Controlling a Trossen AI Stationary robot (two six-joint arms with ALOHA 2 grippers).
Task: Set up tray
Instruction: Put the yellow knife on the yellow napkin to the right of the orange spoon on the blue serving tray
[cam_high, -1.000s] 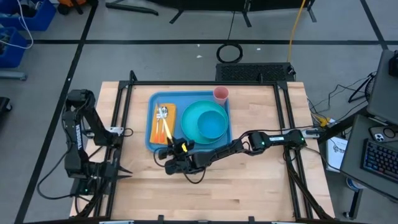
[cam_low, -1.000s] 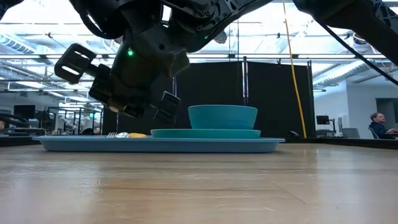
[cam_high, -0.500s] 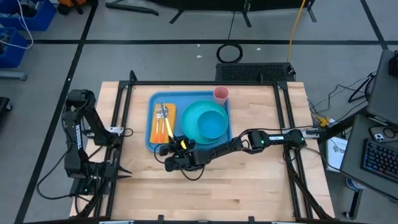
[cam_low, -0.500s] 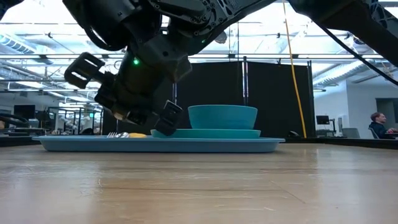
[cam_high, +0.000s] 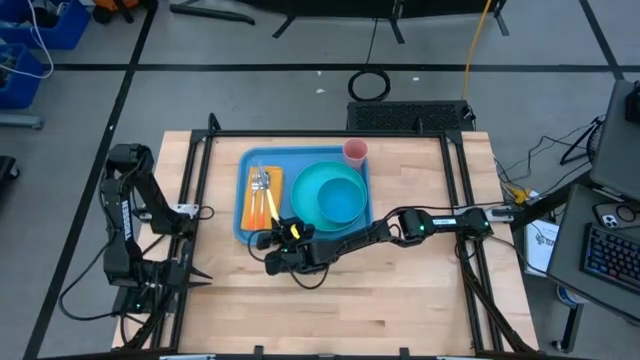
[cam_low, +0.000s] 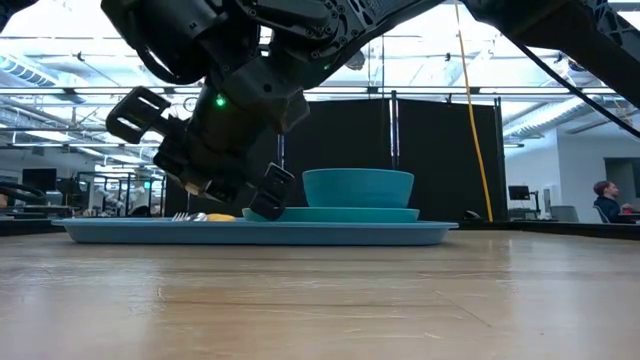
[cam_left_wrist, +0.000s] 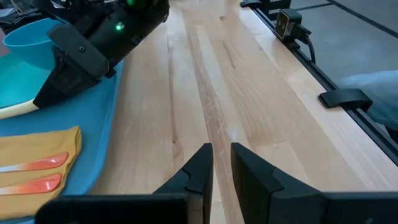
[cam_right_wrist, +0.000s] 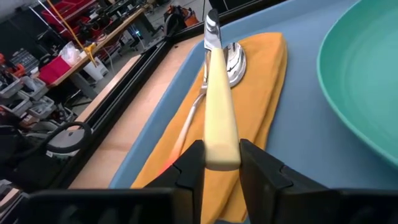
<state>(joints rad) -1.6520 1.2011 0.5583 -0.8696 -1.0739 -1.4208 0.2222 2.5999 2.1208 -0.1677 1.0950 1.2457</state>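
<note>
- High view: The tray (cam_high: 244, 218) lies on the far middle part of the table (cam_high: 400, 300), with its long side running across. On it sit a round plate (cam_high: 322, 205) with a bowl (cam_high: 341, 203) on top, an orange napkin (cam_high: 263, 195) with cutlery, and a pink cup (cam_high: 355, 152) at a far corner. The right gripper (cam_high: 272, 252) reaches across to the near left corner of the tray, close to the napkin. The right arm is much nearer to the tray than the left one. The left gripper (cam_high: 204, 280) waits over the table's left edge.
- Low view: The right gripper (cam_low: 205, 195) hangs just above the left part of the tray (cam_low: 330, 233). The plate and bowl stand to its right.
- Left wrist view: The left gripper (cam_left_wrist: 219, 163) has its fingers close together with only a thin gap, and nothing is between them. It points along the bare wood, with the tray edge off to one side.
- Right wrist view: The right gripper (cam_right_wrist: 222, 163) is clamped on the cream handle of a knife (cam_right_wrist: 219, 118). The knife points straight away from the fingers, along the length of the napkin (cam_right_wrist: 261, 93) under it, where a spoon (cam_right_wrist: 231, 62) lies. The knife seems ready to go down beside the spoon.
- The brand name TROSSEN can be read on the left arm in the high view.
</note>
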